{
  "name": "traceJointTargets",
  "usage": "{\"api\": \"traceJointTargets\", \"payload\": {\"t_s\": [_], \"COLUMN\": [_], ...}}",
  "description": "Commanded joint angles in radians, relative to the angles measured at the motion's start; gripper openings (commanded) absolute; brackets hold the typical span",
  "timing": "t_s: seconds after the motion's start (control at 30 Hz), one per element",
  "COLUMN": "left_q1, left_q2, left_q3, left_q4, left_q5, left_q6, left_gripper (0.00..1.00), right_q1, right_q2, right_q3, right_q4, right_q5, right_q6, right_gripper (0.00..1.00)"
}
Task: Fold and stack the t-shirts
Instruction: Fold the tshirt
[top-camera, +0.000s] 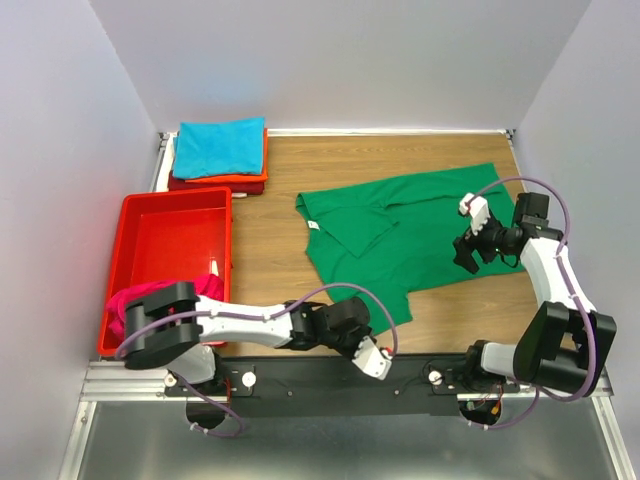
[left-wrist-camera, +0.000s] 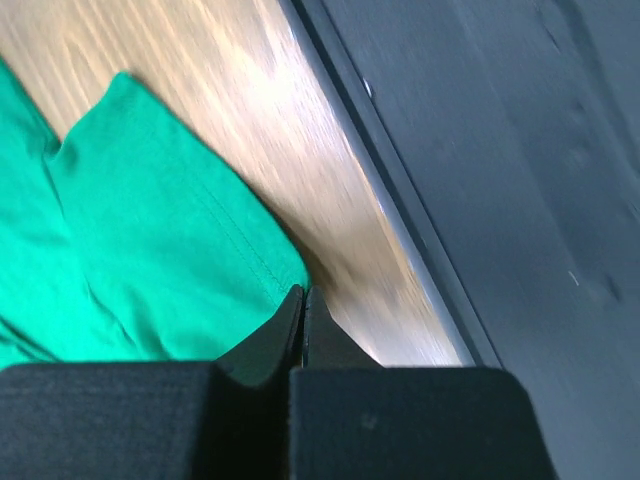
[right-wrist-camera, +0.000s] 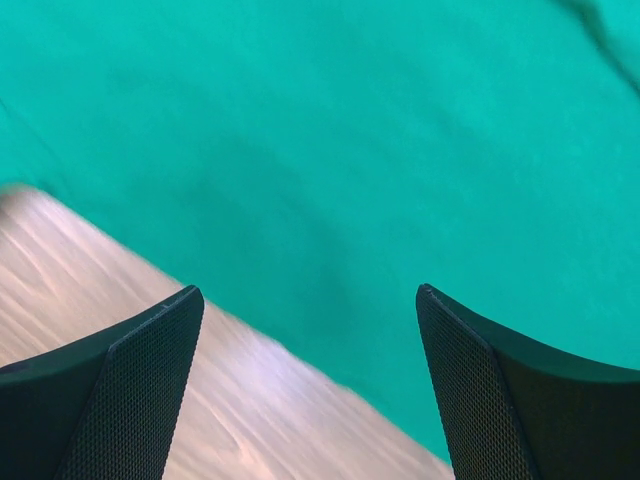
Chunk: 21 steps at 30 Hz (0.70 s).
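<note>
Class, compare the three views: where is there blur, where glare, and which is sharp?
Top external: sharp, evenly lit, only soft shadows. Left wrist: the wooden table is streaked by blur, with bright glare patches. Right wrist: the green t-shirt and the wood are smeared, while the right tool looks crisp.

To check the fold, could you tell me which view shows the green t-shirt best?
The top external view: nearly the whole green t-shirt shows there. The left wrist view catches only one corner, the right wrist view only a featureless patch.
</note>
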Motion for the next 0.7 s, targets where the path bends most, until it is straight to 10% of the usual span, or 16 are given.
{"api": "traceJointTargets", "payload": {"t_s": [0.0,0.23,0.67], "left_q1": [0.013,0.047,0.072], "left_q2": [-0.106,-0.264,-0.37], "left_q3": [-0.058,-0.141,-0.196], "left_q4": [-0.132,-0.152,-0.13], "left_q5": [0.013,0.045,0.064], "left_q6": [-0.026,-0.016,-0.014], "left_gripper": [0.0,0.0,0.0], "right_q1": [-0.078,-0.282,-0.302], "right_q2": [0.02,0.117,0.155], "right_q3": [0.007,0.072,-0.068], "right_q4": [-0.192,-0.318,-0.117], "right_q5": [0.106,0.301,0.553], "right_q6": [-0.265,-0.717,-0.908], "right_gripper": [0.93,0.86,0.76]}}
